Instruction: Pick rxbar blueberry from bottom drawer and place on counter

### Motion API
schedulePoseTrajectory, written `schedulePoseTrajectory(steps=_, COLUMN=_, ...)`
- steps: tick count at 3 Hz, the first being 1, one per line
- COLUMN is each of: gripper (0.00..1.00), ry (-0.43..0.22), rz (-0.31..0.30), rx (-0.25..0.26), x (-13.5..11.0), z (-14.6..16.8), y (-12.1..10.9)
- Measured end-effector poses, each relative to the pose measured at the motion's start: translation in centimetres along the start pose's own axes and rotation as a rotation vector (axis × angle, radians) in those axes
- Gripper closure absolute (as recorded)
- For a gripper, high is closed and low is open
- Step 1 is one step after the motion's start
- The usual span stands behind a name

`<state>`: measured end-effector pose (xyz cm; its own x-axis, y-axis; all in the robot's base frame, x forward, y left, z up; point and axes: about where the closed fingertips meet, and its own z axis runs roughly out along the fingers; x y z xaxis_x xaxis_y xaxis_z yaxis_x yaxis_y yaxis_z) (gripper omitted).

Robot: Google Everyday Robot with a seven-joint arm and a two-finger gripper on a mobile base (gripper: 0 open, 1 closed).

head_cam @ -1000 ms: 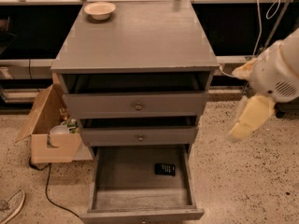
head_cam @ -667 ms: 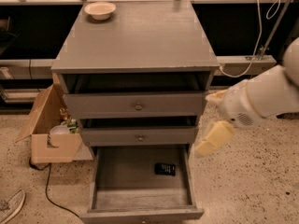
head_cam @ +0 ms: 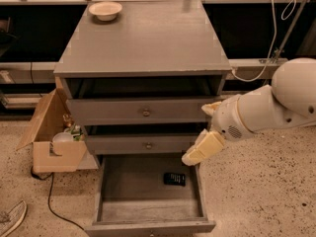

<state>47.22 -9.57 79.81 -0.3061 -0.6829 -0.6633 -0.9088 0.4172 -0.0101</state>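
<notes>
As the arm swung in: tool point(head_cam: 202, 149) now over drawer point(head_cam: 133, 196) (right rear)
bar point(head_cam: 174, 178): untouched, just below tool
grip: open, empty

Speckled terrazzo floor point(head_cam: 256, 196), 1 cardboard box point(head_cam: 59, 158) at left, perhaps a shoe point(head_cam: 12, 218) nearby, dim light

Cream end effector point(head_cam: 198, 151) above grey bottom drawer point(head_cam: 129, 194); dark navy rxbar blueberry point(head_cam: 174, 178); grey counter point(head_cam: 148, 38); speckled floor point(head_cam: 256, 196).
</notes>
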Motion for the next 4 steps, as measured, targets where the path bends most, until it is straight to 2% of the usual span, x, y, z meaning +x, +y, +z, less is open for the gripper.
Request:
schedulePoseTrajectory(steps=1, gripper=0.0, ry=0.016, rz=0.019, rx=-0.031, x=1.5, z=2.2, y=0.2)
schedulePoseTrajectory(steps=2, gripper=0.0, ry=0.065, rz=0.02, rx=-0.071, x=6.0, z=7.3, y=0.7)
schedulePoseTrajectory(steps=3, gripper=0.0, ry=0.085, rz=0.024, rx=-0.1, x=10.5, z=12.0, y=1.2)
schedulePoseTrajectory(steps=4, gripper=0.0, ry=0.05, rz=0.029, rx=-0.119, x=14.5, z=16.1, y=0.1)
